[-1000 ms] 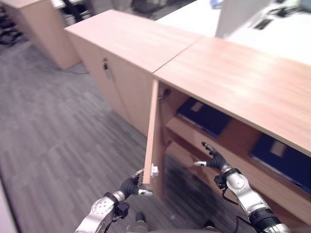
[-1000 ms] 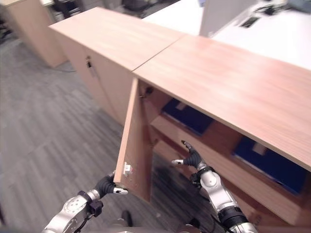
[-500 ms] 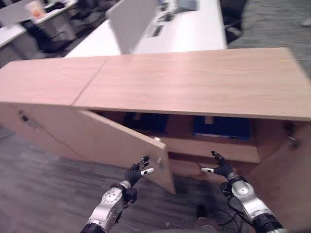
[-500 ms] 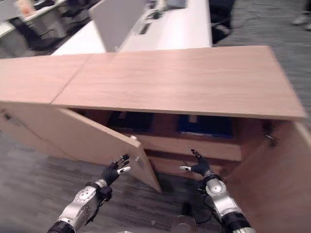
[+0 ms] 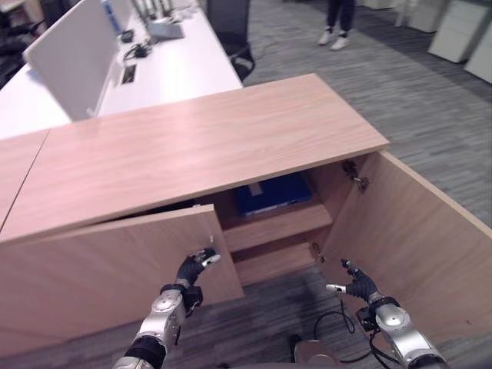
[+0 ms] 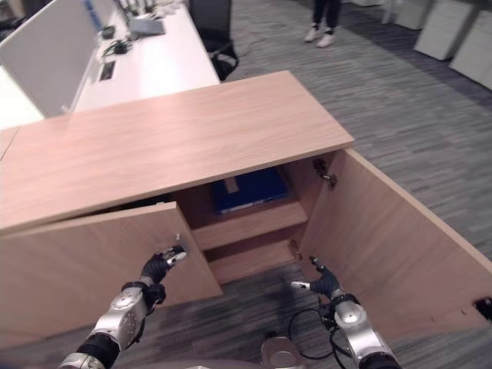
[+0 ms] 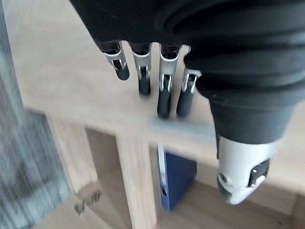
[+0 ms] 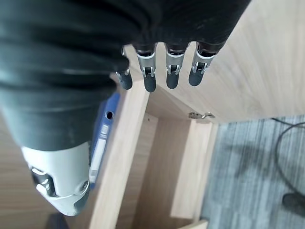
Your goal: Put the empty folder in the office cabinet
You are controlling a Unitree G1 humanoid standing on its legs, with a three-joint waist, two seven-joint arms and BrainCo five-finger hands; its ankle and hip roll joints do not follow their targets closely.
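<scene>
We are facing the cabinet (image 5: 192, 146), both doors swung out. Blue folder (image 5: 273, 192) is lying on its upper shelf (image 5: 277, 223). We are holding our left hand (image 5: 194, 269) by the left door (image 5: 108, 269), fingers straight, empty; right hand (image 5: 357, 286) near the right door (image 5: 415, 238), fingers spread, empty.

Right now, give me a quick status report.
Both robot hands, left and right, open and empty. Blue folder on upper cabinet shelf. Left door half shut, right door open.

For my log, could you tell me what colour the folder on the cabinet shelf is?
The folder is dark blue, clearest in the right eye view.
</scene>
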